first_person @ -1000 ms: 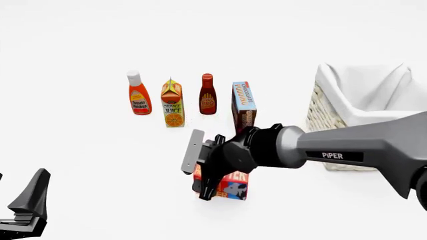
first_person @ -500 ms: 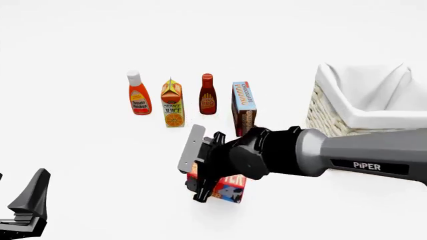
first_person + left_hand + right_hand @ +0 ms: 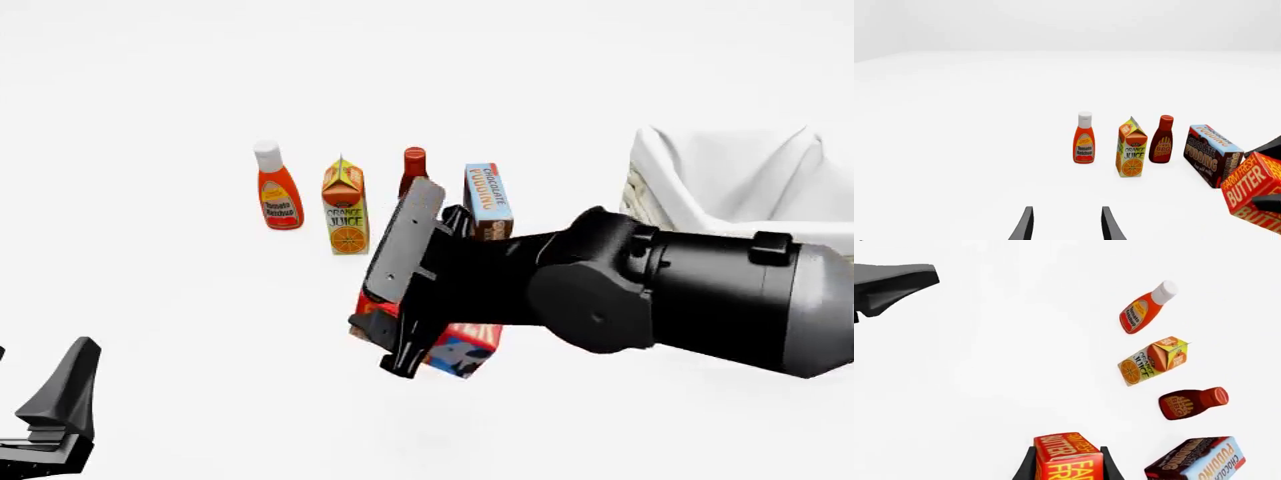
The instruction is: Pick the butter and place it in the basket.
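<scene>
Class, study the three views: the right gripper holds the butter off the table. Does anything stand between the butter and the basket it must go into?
Nothing visible does. The butter is held in the right gripper, with the basket to its right. The chocolate pudding box and the bottles stand farther back, off that path.

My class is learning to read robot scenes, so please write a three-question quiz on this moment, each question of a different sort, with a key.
1. True or false: the right end effector is shut on the butter.
2. Multiple choice: in the front view, which item stands furthest left in the row? A) orange juice carton B) tomato ketchup bottle C) BBQ sauce bottle D) chocolate pudding box
3. Fill in: the butter is not yet in the ____.

Key
1. True; its fingers sit against both sides of the tilted box.
2. B
3. basket; the box is well to its left.
</scene>
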Robot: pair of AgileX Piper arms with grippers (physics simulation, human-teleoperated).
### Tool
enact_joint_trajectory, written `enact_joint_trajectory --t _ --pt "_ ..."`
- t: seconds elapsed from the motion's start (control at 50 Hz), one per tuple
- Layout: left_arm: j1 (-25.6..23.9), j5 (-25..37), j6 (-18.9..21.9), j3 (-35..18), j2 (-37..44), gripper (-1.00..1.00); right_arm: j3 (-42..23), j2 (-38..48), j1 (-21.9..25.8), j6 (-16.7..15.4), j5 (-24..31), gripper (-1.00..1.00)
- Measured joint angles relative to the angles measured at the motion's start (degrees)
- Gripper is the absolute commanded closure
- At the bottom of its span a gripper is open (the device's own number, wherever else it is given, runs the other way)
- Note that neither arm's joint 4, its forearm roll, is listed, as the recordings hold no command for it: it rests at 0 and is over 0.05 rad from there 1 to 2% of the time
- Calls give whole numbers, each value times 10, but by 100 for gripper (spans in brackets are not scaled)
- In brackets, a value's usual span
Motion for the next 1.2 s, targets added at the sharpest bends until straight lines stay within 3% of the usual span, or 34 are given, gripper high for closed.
enact_joint_trajectory --t 0.74,1.2 --pt "0 0 0 0 0 -100 36 -221 76 109 -56 100" --pt "0 0 0 0 0 -100 56 -277 23 168 -149 100"
